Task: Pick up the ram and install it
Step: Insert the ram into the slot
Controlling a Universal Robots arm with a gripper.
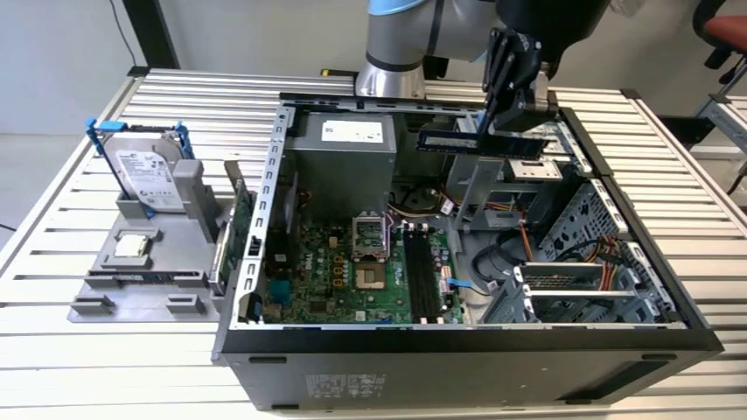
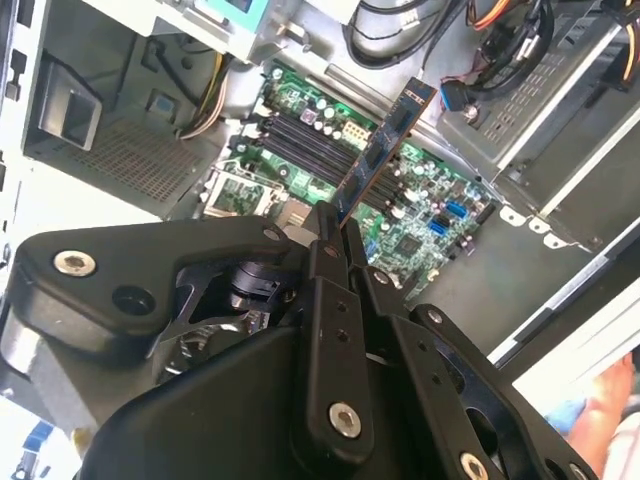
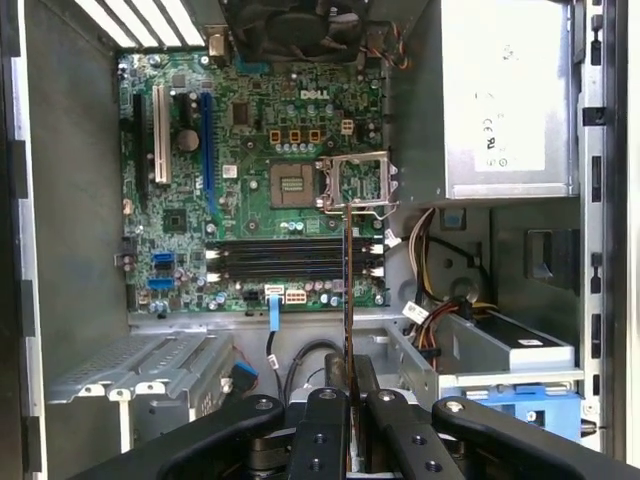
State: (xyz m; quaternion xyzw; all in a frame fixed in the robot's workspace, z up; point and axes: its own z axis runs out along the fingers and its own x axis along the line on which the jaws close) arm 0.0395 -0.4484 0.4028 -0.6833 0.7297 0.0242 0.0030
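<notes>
I'm watching 1 gripper (image 1: 510, 129), jaws clamping 1 ram (image 1: 450, 140), hanging over 4 memory slots (image 3: 290, 260), 1 open computer case (image 1: 467, 339)

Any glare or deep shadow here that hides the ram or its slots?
Exterior view: even light, no glare on the ram. Second wrist view: case wall blown white, ram unaffected. First wrist view: power supply glares, memory slots evenly lit.

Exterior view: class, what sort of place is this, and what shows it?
Probably a robotics lab bench for computer assembly: an open computer case lies on a slatted metal table, the arm's gripper holds the ram above it, and a hard drive stands in a grey fixture.
</notes>
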